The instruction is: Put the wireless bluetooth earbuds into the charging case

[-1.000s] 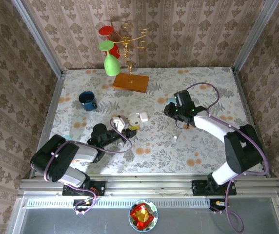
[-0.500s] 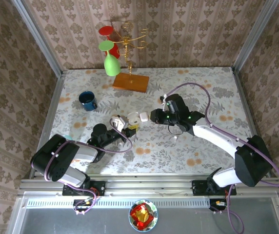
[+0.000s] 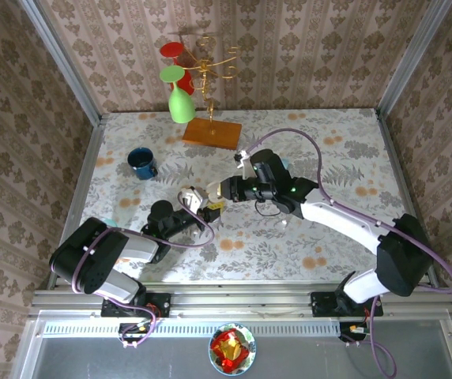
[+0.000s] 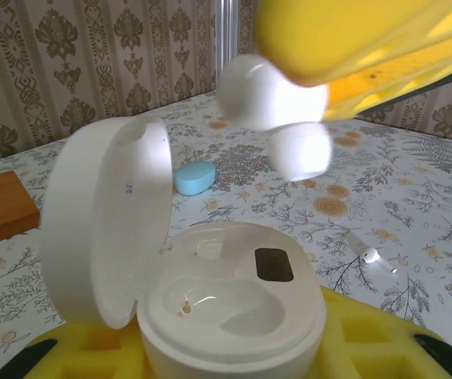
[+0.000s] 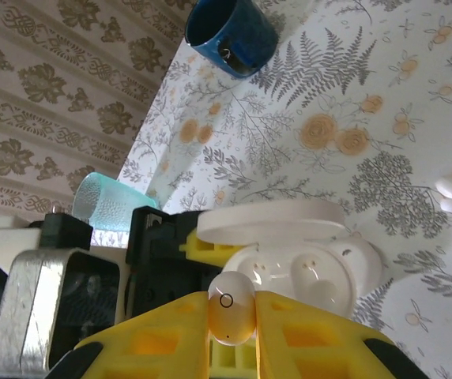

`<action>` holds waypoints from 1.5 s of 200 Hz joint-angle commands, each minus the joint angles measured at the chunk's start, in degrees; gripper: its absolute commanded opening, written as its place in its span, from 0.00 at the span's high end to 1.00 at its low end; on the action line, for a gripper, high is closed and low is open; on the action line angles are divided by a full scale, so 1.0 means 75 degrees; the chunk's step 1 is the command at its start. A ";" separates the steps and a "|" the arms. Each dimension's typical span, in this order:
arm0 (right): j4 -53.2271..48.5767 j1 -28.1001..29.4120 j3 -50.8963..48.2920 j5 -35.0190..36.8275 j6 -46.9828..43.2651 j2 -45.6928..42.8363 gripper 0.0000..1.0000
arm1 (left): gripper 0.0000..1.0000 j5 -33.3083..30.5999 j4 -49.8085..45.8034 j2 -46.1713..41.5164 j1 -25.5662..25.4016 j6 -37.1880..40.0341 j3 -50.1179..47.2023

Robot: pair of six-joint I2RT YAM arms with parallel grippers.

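Observation:
The white charging case [image 4: 234,308] stands open, lid [image 4: 107,229] tipped back to the left, both wells bare. My left gripper [image 4: 234,359] is shut on the case's base with its yellow pads [image 4: 384,339]. From above, the case [image 3: 192,196] sits at the left gripper [image 3: 200,204], left of table centre. My right gripper [image 5: 231,304] is shut on one glossy white earbud [image 5: 231,314], hovering just above and beside the open case [image 5: 321,272]. In the left wrist view that earbud [image 4: 269,91] hangs under the right gripper's yellow fingers [image 4: 344,35]. The right gripper [image 3: 224,189] is close to the case.
A loose white earbud [image 4: 371,255] lies on the flowered cloth to the right. A pale teal case [image 4: 193,177] sits behind. A blue mug [image 3: 141,162], a wooden-based glass stand [image 3: 212,132] and a teal tumbler [image 5: 111,207] stand around.
My right arm has swung left across the table with the earbud, from the right of centre to just beside the open case. The left gripper and case have stayed put.

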 commanded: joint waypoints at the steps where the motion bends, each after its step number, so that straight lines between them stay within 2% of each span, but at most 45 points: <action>1: 0.0094 0.0091 0.0369 -0.0271 -0.0166 0.0284 0.79 | 0.99 0.0008 0.0233 -0.0147 0.0033 0.0096 -0.0080; 148: -0.0370 0.0256 0.0504 -0.0389 -0.0398 0.0905 0.79 | 0.98 -0.0259 0.0223 -0.0163 0.0033 0.0012 -0.0106; 203: -0.0596 0.0316 0.0695 -0.0518 -0.0424 0.1104 0.76 | 0.98 -0.0263 0.0223 -0.0176 0.0036 0.0004 -0.0107; 300: -0.0568 0.0297 0.0389 0.0343 -0.0756 0.0153 0.60 | 0.98 -0.0438 0.0228 -0.0172 0.0055 0.0088 -0.0151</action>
